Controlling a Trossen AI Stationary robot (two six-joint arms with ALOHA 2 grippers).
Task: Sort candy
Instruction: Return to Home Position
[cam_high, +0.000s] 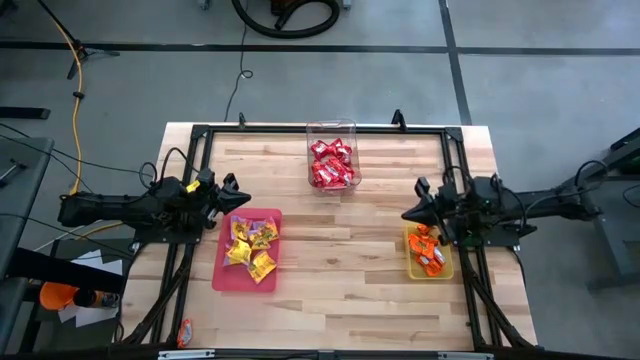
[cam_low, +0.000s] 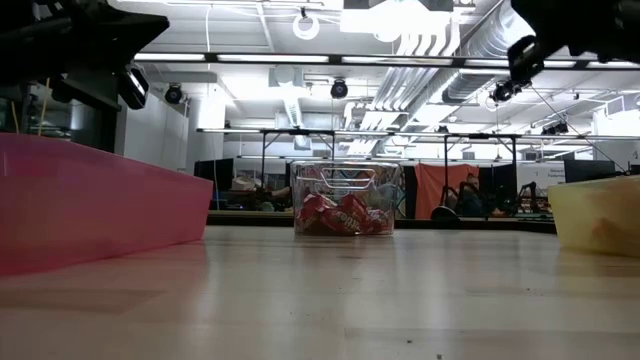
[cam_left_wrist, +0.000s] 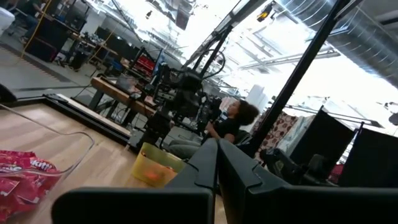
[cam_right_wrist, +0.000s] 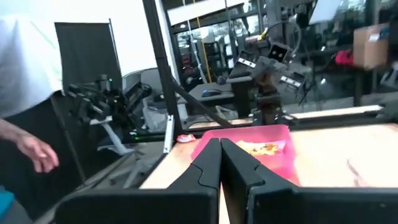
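1. Left gripper: hangs over the pale wooden plank table, just past one end of the flat pink plastic tray. Fingers together, nothing held.
2. Right gripper: just beside the flat yellow plastic tray, tips pointing toward the left arm. Fingers together, empty.
3. Candy as it lies: yellow crinkly packets in the pink tray, orange crinkly packets in the yellow tray, red crinkly packets in the clear plastic tub at mid-table.
4. One stray orange-red packet lies on bare wood near the table corner on the left arm's side, apart from the pink tray.
5. Judgement: the left arm is nearer the stray. It lies behind and to the side of that gripper, away from where the tips point. Its long axis looks crosswise to the left arm, but it is too small to be sure.
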